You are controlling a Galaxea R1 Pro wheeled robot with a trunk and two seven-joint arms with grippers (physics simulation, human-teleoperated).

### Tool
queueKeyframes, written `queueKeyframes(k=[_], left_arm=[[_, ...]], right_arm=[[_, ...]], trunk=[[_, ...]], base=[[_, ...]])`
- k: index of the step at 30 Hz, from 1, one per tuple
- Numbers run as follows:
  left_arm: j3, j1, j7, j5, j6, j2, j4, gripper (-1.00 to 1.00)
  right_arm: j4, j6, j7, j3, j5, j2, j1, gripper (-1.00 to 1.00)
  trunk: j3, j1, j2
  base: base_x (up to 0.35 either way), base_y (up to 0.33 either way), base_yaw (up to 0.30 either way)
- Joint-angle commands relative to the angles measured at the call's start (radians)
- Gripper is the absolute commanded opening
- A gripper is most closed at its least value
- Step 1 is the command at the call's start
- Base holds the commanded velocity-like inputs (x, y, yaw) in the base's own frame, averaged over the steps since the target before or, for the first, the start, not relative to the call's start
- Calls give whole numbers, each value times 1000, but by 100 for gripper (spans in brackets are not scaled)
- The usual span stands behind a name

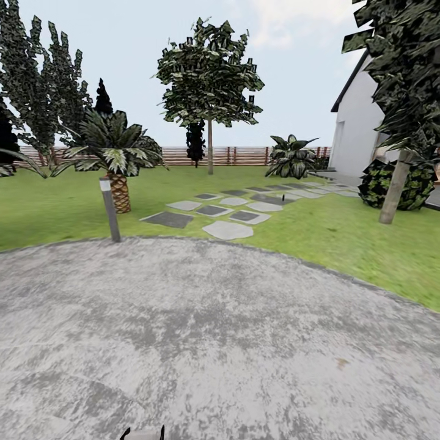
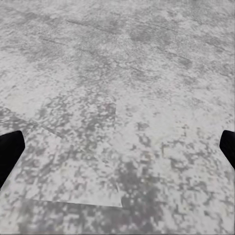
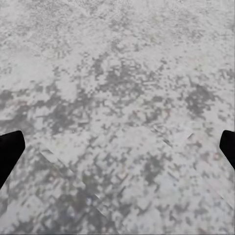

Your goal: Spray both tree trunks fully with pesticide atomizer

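Here we are on the wide round apron of mottled grey stone paving [image 1: 220,342], looking out over the rough green lawn [image 1: 55,208] towards the brown slatted wooden fence [image 1: 244,156].

Both arms point down at the paving. The left gripper [image 2: 117,152] has its dark fingertips [image 2: 9,154] spread to the picture's opposite edges, with nothing between them but stone. The right gripper [image 3: 117,152] is the same: spread wide and carrying nothing.

The two targets are up ahead. One tall tree with a straight grey-brown trunk [image 1: 209,146] stands far across the lawn, near the fence. The other thick grey-brown trunk [image 1: 394,189] leans at the lawn's right edge, just in front of a round dark bush [image 1: 373,183] by the white house [image 1: 360,128]. The bark looks bare from here, so I judge that spraying has not begun.

And the pesticide atomizer? A tiny dark speck [image 1: 284,198] sits about midway along the pale and dark stepping-stone path [image 1: 226,214]. That may be it, but it is too small to tell.

If so, expect a light, rigid little thing that tips over easily on grass. My judgement is to pinch it across the body, low and square, leaving the nozzle clear. A short scaly palm [image 1: 117,183] and a grey bollard lamp [image 1: 110,211] stand at the paving's left edge.
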Motion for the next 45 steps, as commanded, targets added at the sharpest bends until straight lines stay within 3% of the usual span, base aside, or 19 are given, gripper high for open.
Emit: queueKeyframes(k=[1, 19, 45], left_arm=[[0, -1, 0, 4, -3, 0, 1, 100], [0, -1, 0, 4, -3, 0, 1, 100], [0, -1, 0, 3, -3, 0, 1, 100]], right_arm=[[1, -3, 3, -2, -1, 0, -1, 100], [2, -3, 3, -2, -1, 1, -1, 100], [2, -3, 3, -2, -1, 0, -1, 100]], trunk=[[-1, 0, 0], [-1, 0, 0], [-1, 0, 0]], base=[[327, 0, 0], [327, 0, -22], [327, 0, -249]])
